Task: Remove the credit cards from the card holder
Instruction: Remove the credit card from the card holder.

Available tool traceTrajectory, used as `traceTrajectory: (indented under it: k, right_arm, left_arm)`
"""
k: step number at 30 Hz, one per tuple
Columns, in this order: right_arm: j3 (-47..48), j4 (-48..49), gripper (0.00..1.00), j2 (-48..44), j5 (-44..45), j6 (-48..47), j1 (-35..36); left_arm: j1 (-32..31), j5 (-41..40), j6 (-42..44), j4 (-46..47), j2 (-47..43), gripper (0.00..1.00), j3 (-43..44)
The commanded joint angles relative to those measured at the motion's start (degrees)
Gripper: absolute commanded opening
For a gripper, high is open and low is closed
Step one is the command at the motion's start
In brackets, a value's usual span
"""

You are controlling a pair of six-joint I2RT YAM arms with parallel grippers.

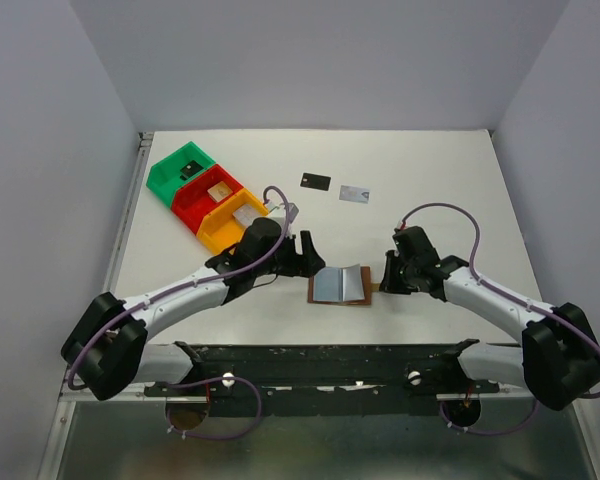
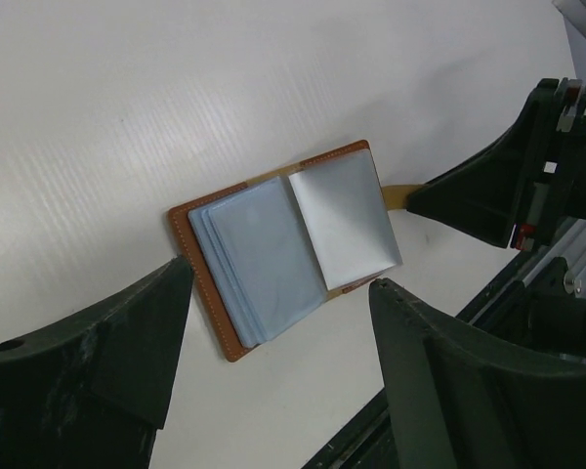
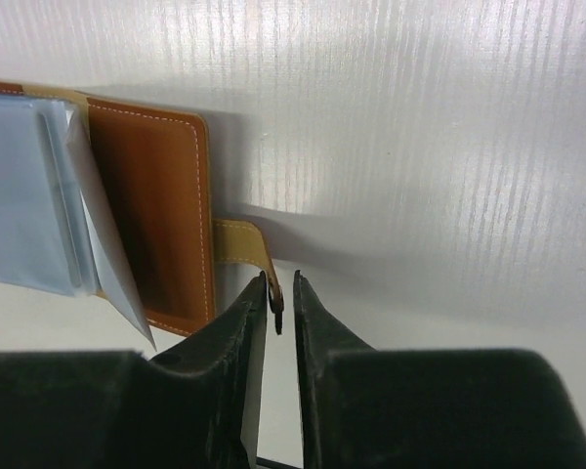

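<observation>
Card holder (image 1: 340, 287) lies open and flat on the desk (image 1: 430, 170), near edge, btw the two arms, brown leather down. Its grey-blue sleeves (image 2: 264, 259) face up, stacked on the L half, w/ one leaf (image 2: 344, 220) standing curled over the R half. I can't tell whether any sleeve has a card in it. R gripper (image 3: 278, 293) is low at the holder's R edge, jaws nearly pressed together and pinching the end of the tan closing tab (image 3: 242, 239), which sticks out sideways from the leather. The rest of the holder isn't touched by it. L gripper (image 2: 281, 281) is spread wide just beside the holder's L side. In the L wrist view its fingers (image 2: 127, 342) frame the holder w/o contact that I can see, and nothing sits btw them. Two cards are out on the desk, well apart from the holder toward the far side: a black card (image 1: 315, 181) and a silver-blue card (image 1: 354, 194), near each other, not touching. At far L stands a row of green bin (image 1: 160, 180), red bin (image 1: 187, 208) and yellow bin (image 1: 212, 235), walls touching. Each has a small item inside, too small to ID from the top view.
</observation>
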Motion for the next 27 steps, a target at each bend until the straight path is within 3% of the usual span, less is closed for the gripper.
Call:
traceTrajectory:
  k: [1, 5, 12, 27]
  right_arm:
    - [1.0, 2.2, 0.18, 0.8, 0.0, -1.6, -0.4]
    - [1.0, 1.0, 0.00, -2.1, -2.5, -2.4, -0.4]
    - [0.4, -0.8, 0.00, -7.5, -5.9, -2.5, -0.4]
    - [0.3, -0.3, 0.00, -8.6, -7.2, -2.7, -0.4]
  left_arm:
    - [0.2, 7.1, 3.2, 1.5, 5.0, 0.80, 2.3]
    - [0.3, 11.0, 3.0, 3.5, 9.0, 0.72, 3.0]
    - [0.3, 13.4, 3.1, 4.9, 12.8, 0.69, 3.8]
    - [0.3, 12.4, 3.0, 2.8, 16.6, 0.70, 4.9]
